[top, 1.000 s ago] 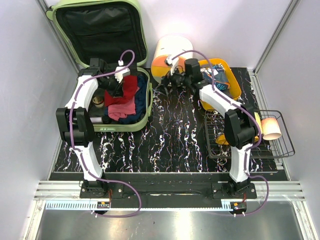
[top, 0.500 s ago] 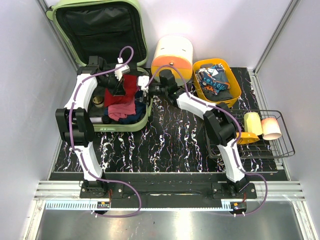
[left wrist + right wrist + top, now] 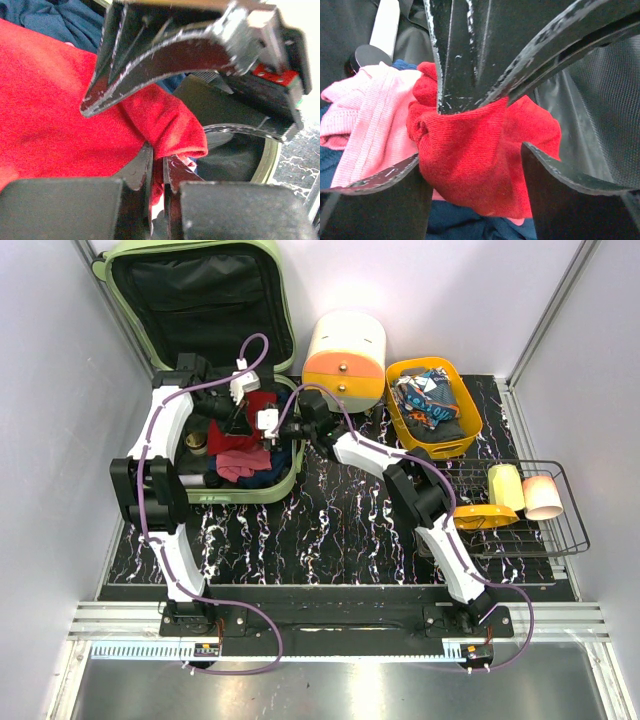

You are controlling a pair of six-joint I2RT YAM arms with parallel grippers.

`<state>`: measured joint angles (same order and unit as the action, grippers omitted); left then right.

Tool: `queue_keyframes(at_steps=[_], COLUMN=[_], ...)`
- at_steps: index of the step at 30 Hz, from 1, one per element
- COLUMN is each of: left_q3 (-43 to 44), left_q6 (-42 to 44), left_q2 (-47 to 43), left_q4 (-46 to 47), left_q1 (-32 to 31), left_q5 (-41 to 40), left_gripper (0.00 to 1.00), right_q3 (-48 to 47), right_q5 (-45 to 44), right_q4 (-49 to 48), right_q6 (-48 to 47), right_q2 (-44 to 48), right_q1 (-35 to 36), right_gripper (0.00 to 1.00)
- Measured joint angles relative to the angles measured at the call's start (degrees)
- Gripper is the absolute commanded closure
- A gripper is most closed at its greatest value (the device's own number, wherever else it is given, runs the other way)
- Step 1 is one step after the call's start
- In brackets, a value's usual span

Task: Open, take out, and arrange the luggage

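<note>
The pale green luggage (image 3: 262,492) lies open at the back left, its black-lined lid (image 3: 200,295) upright. Inside it my left gripper (image 3: 243,412) is shut on a fold of a red cloth (image 3: 55,110) and holds it lifted; the pinch shows in the left wrist view (image 3: 157,156). My right gripper (image 3: 270,430) has reached in from the right and stands open, one jaw on either side of the red cloth's hanging bunch (image 3: 475,150). The left gripper's black fingers (image 3: 460,60) pinch the cloth just above.
A pink cloth (image 3: 365,120), navy clothes (image 3: 465,225) and a white bottle (image 3: 385,27) lie in the luggage. A cream-and-orange drawer box (image 3: 345,355) stands behind the mat, with an orange bin (image 3: 468,428) of colourful items to its right. A wire basket (image 3: 565,530) holds cups.
My right arm has swung left from the orange bin into the luggage, and its jaws have started to narrow around the red cloth. The left gripper has kept its hold.
</note>
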<state>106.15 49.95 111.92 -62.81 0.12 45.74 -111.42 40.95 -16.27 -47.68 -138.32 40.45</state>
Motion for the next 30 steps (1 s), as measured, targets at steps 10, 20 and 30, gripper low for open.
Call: queue_keyframes(at_steps=[10,20,30], left_q3=[1.77,-20.2,-37.9], left_q6=[-1.14,-15.65,-25.73], left_q2=[-4.24,-21.7,-23.17], left_q4=[-1.57,20.92,46.84], left_q1=[0.63,9.25,6.45], left_q5=[1.92,0.59,-4.7], left_gripper=[0.26,0.01,0.01], right_q3=[-0.68,0.26,-1.07], right_q5=[-2.91,-8.55,-11.5], right_q4=[-4.0,-8.15,-9.16], right_q6=[2.89,12.44,20.57], right_q2=[-0.42,-0.39,-0.13], right_q1=[0.39,0.39,0.33], right_gripper=[1.0,1.0,1.0])
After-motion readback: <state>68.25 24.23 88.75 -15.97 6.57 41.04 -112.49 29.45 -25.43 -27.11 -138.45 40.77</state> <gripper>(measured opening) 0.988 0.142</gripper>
